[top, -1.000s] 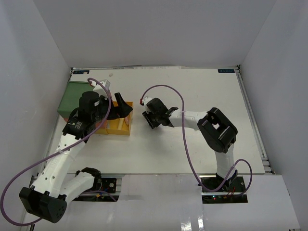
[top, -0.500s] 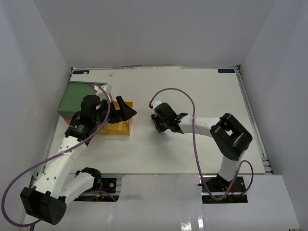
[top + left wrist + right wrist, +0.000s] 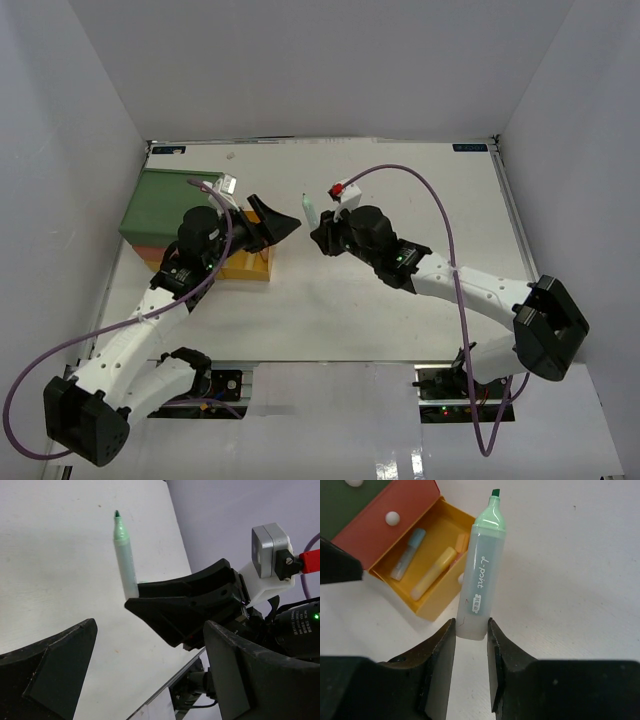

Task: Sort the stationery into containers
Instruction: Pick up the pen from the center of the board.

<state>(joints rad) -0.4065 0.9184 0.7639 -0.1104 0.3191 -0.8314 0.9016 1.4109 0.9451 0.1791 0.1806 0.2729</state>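
Your right gripper [image 3: 470, 626] is clamped on the blunt rear end of a mint-green highlighter [image 3: 480, 580] — the two black fingers [image 3: 440, 660] press its sides and the rest of the barrel sticks out beyond them. The dark green chisel tip is bare and points away from the gripper. White lettering runs along the barrel.

From above, the highlighter [image 3: 309, 209] stands out of the right gripper [image 3: 318, 232] toward the far side of the white table [image 3: 400, 310], just to the right of the containers. It is clear of the table surface.

Your left gripper [image 3: 272, 222] is spread wide and carries nothing. It sits over the right end of the open yellow drawer [image 3: 248, 266], aimed at the highlighter — its own camera looks between its fingers at the pen [image 3: 124, 555].

The yellow drawer [image 3: 437, 602] is pulled out from under the red drawer [image 3: 395, 535], with the dark green bin [image 3: 160, 200] on top. Inside the yellow drawer lie a blue-capped pen [image 3: 407, 555], a yellow highlighter [image 3: 435, 572] and an orange item [image 3: 462, 542] partly hidden behind the held barrel.
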